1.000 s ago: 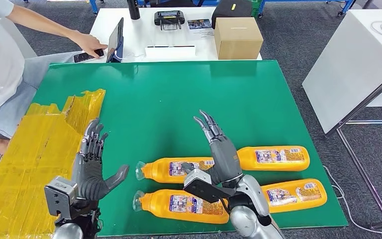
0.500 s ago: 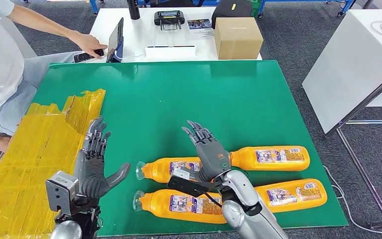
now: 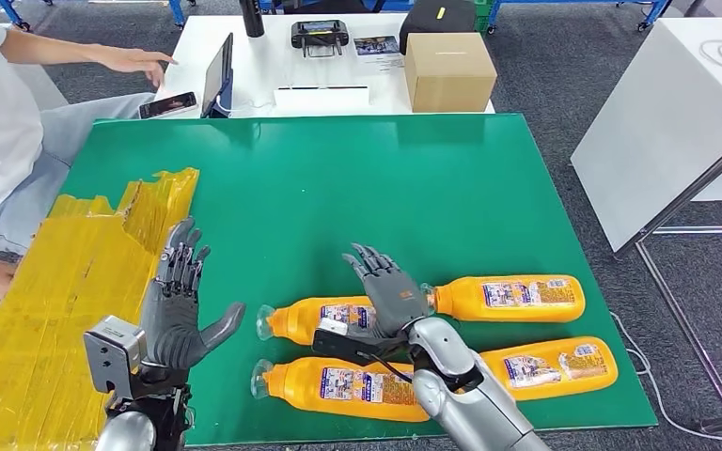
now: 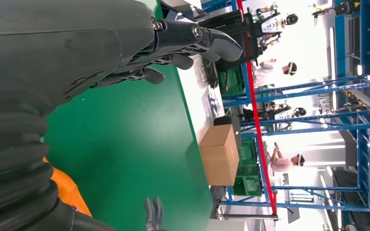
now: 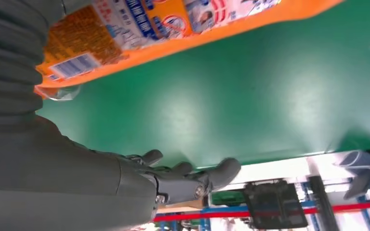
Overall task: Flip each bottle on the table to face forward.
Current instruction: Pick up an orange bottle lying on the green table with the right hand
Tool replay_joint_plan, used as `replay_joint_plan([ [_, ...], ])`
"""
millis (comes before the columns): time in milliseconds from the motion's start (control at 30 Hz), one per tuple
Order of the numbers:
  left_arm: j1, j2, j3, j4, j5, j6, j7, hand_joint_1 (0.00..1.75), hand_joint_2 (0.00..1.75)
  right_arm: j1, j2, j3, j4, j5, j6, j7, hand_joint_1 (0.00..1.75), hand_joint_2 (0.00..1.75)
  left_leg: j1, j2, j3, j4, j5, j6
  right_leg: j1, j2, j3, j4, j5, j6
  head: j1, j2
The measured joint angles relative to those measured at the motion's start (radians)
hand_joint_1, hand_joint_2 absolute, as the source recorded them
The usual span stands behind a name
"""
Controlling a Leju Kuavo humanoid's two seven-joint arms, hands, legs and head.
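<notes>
Four orange bottles lie on their sides in the lower centre-right of the head view, labels up, on the green table (image 3: 338,188). We count two rows: upper-left bottle (image 3: 315,319) and upper-right bottle (image 3: 512,298); lower-left bottle (image 3: 338,385) and lower-right bottle (image 3: 555,366). The clear caps of the two left bottles point toward frame left.

Right hand (image 3: 385,291) sits over the right part of the upper-left bottle, fingers spread and slightly curled, nothing in them. Whether the palm touches a bottle we cannot tell. In the right wrist view the same hand (image 5: 183,180) has its fingers apart above bare green, with one bottle's label and barcode close by.

Left hand (image 3: 180,305) is at lower left, beside the cap of the upper-left bottle, apart from it, fingers up and splayed, thumb out toward the bottles, holding nothing.

Yellow taped sheet (image 3: 66,301) covers the table's left edge. Beyond the far edge, a white table carries a cardboard box (image 3: 448,70) and a phone (image 3: 167,104). A person (image 3: 0,122) sits at upper left, one hand (image 3: 136,60) hovering above the phone.
</notes>
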Motion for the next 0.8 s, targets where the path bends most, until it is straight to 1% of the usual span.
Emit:
replay_joint_plan([
  [133,-0.005,-0.004,0.006,0.012,0.009,-0.002,0.001,0.00,1.75,-0.029,0.011,0.018,0.074,0.005,0.009,0.006,0.00,1.75,0.000,-0.002,0.000,0.000,0.000,0.000,0.000,-0.001,0.001,0.000,0.000,0.000,0.000,0.000],
  [333,-0.013,-0.006,0.009,0.031,0.017,-0.003,0.001,0.00,1.75,-0.049,0.012,0.040,0.162,-0.011,0.044,0.001,0.00,1.75,0.000,-0.003,0.000,0.000,0.000,0.000,0.000,-0.001,0.000,0.000,0.000,0.000,0.000,0.000],
  [567,-0.022,-0.006,0.010,0.048,0.029,-0.004,0.002,0.00,1.75,-0.096,0.012,0.072,0.234,-0.011,0.072,0.005,0.00,1.75,0.000,-0.002,0.001,0.000,0.000,0.000,0.000,0.000,0.001,0.000,0.000,0.000,0.000,0.000],
  [800,-0.024,-0.006,0.011,0.057,0.032,-0.008,0.004,0.00,1.75,-0.124,0.016,0.094,0.273,0.006,0.073,0.029,0.00,1.75,0.000,-0.002,0.003,0.000,0.000,0.000,0.000,0.000,0.003,0.000,0.000,0.000,0.000,0.000],
])
